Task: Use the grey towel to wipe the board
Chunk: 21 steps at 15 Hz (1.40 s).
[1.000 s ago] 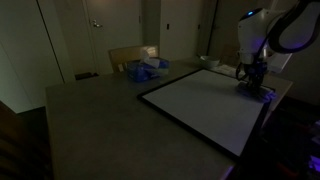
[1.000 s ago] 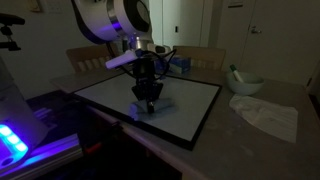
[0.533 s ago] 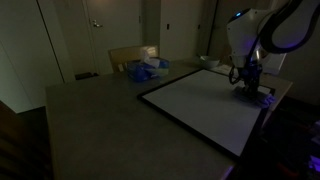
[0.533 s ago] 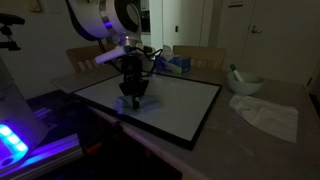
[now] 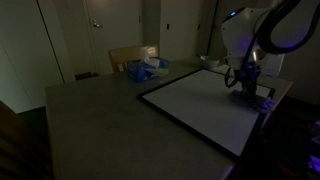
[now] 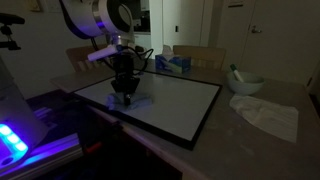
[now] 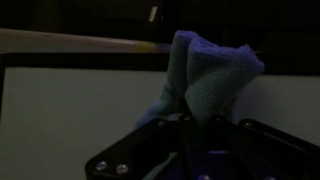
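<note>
Wiping is in progress. We see the table (image 5: 90, 125) carrying the board (image 5: 200, 105), which lies flat and takes up most of one end. Over the last second the arm (image 6: 100, 18) has slid the gripper (image 6: 124, 90) sideways across the board, from nearer one corner toward the middle of its edge, dragging the towel (image 6: 130, 102) beneath it. We judge this to be one wiping stroke, with most of the white surface not yet covered. The jaws are clamped on the towel, which presses on the board near its edge. The wrist view shows the towel (image 7: 210, 70) bunched and standing out past the gripper, with the board's black frame just beyond. Only an exterior view shows a white cloth (image 6: 265, 112) lying on the table, well apart from the board.
</note>
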{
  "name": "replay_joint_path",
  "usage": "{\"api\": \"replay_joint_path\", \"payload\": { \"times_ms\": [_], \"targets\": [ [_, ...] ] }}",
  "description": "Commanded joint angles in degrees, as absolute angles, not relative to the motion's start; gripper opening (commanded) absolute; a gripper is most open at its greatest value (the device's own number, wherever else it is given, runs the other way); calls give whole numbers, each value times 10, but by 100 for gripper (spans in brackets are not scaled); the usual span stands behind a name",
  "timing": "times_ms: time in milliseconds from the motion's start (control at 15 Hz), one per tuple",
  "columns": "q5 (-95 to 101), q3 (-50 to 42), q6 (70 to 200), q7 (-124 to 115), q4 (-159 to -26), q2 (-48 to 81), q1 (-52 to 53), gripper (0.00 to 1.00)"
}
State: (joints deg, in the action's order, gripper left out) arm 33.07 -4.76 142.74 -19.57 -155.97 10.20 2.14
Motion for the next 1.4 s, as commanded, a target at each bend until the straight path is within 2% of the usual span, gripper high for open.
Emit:
{"api": "replay_joint_path", "payload": {
  "times_ms": [0,67,133,1333],
  "targets": [
    [329,-49,1426,-194,-1559,102,24,10],
    [329,-49,1426,-194,-1559,102,24,10],
    [321,-48,1428,-186,-1557,105,22,2],
    [141,72,1426,-43,-1517,123,85,2]
  ]
}}
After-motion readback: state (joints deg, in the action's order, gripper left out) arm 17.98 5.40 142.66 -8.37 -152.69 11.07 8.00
